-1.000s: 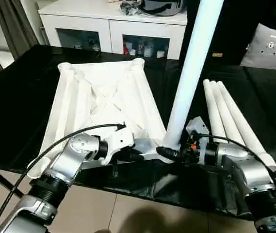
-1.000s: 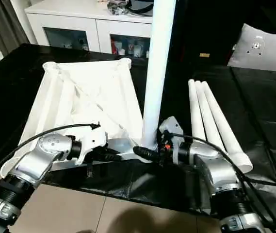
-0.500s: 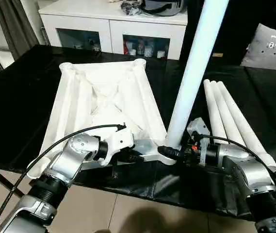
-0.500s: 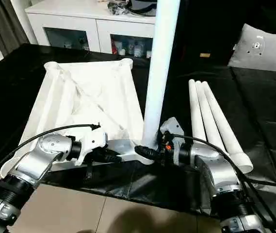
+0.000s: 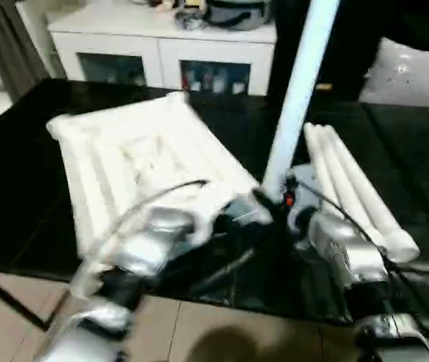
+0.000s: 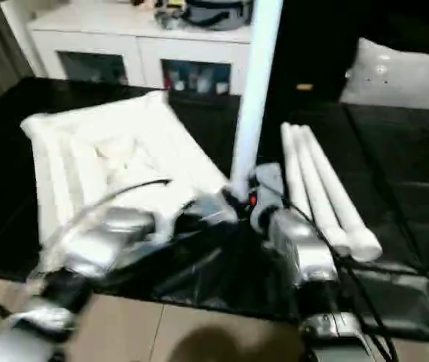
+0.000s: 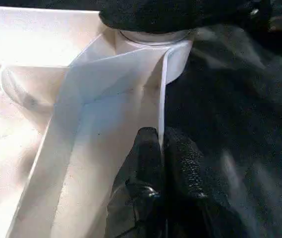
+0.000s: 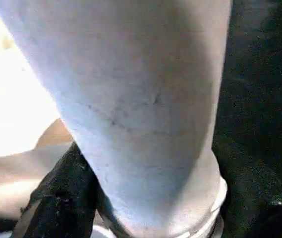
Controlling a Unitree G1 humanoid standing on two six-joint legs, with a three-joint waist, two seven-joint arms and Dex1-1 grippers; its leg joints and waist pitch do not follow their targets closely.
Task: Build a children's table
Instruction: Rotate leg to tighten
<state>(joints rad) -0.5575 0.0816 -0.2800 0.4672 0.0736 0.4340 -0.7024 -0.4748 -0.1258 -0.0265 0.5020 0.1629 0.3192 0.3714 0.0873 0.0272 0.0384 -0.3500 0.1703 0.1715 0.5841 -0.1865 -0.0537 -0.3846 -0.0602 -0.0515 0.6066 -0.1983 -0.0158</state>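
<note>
White plastic leg being seated in near-right socket

Table top (image 5: 135, 154) is being pinched at its thin near rim by the shut left end effector (image 7: 161, 148). An upright leg (image 5: 298, 94), stiff, light, probably slippery, is being gripped low by the right end effector (image 5: 274, 205); three spare legs (image 5: 353, 192) are lying right.

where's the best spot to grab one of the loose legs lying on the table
Probably from above at mid-length, fingers straddling the outermost of the three loose legs. They lie flat and touching, so only that outer leg's far side is free; its round, tapered shaft suits a grip across it.
</note>
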